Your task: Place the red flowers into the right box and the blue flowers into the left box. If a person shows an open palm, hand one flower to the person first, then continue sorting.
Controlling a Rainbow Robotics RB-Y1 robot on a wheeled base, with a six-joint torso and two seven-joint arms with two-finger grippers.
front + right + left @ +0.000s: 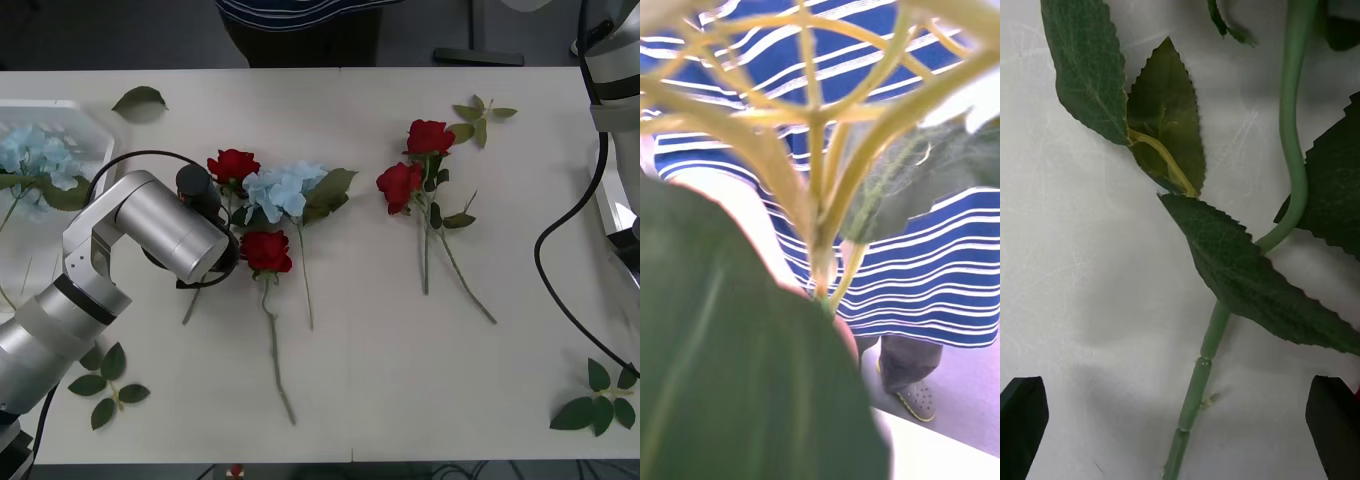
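Four red flowers lie on the table: one (232, 165) beside my left wrist, one (267, 250) just below it, and two (430, 135) (399, 185) right of centre. A blue flower (283, 188) rests between the first two. More blue flowers (30, 150) are in the left box (75, 110). My left gripper (1180, 405) is open, low over the table, with a green rose stem (1206, 352) between its fingers. My right arm (610, 80) is raised at the far right. A big leaf (737, 360) and yellowish stems (816, 187) sit right against its camera. The right box is partly in view behind my right arm.
A person in a striped top (940, 247) stands behind the table's far edge (300, 10). Loose leaf sprigs lie at the back left (140, 98), back right (480, 112), front left (105, 385) and front right (598, 400). A black cable (560, 270) loops at the right.
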